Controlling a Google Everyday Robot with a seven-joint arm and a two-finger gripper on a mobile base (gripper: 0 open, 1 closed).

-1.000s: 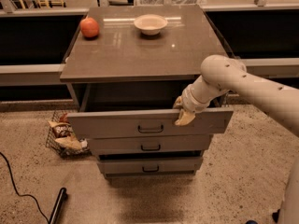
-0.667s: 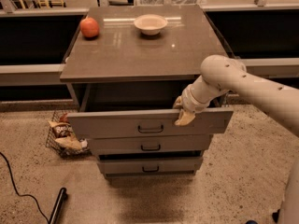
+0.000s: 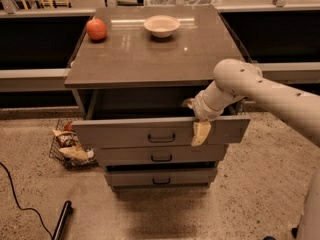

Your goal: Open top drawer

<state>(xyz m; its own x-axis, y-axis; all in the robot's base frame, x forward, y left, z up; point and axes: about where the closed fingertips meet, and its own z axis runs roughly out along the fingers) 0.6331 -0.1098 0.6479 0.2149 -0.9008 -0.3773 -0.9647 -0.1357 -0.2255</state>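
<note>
**One drawer out of three stands open**

Top drawer (image 3: 125,132) juts out under the countertop (image 3: 150,59), two lower drawers (image 3: 130,155) shut. Gripper (image 3: 197,124) at its upper right edge, fingers (image 3: 201,133) open astride the front panel. One apple (image 3: 96,29), one bowl (image 3: 161,25) on top.

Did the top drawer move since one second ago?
No. The top drawer is equally far out from the cabinet top as before; the gripper stays on its upper edge, right of the handle.
</note>
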